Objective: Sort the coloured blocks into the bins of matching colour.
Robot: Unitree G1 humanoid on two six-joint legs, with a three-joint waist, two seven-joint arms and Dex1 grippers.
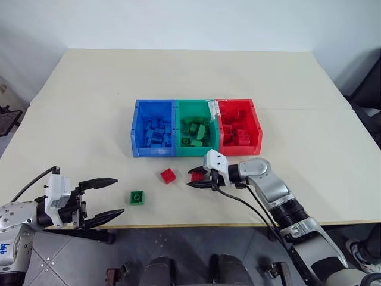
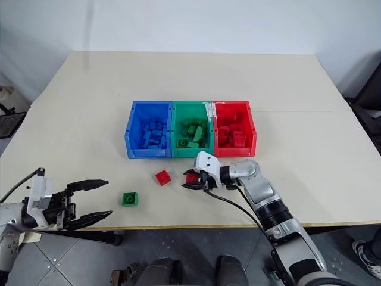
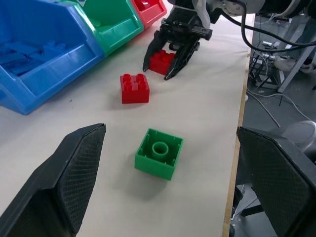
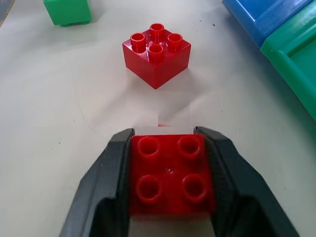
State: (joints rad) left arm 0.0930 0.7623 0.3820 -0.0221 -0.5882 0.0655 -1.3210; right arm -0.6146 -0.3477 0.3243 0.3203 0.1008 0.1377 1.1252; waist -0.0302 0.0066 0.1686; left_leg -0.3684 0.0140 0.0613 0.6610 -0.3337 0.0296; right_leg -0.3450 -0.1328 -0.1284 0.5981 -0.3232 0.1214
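Note:
Just in front of the green bin (image 1: 193, 151), my right gripper (image 1: 193, 177) is shut on a red block (image 4: 170, 180) that rests on the table, one finger against each side. A second red block (image 1: 168, 175) lies loose a little to its left, studs up. Further left, near the front edge, a green block (image 1: 137, 197) lies with its hollow underside up. My left gripper (image 1: 119, 195) hovers open beside that green block, with nothing between its fingers. The blue bin (image 1: 153, 151), the green bin and the red bin (image 1: 241, 149) stand joined in a row, each holding several blocks of its own colour.
The table's front edge (image 1: 196, 225) runs just below both grippers. A cable (image 1: 250, 208) trails from my right wrist over that edge. Bare tabletop lies behind and on both sides of the bins.

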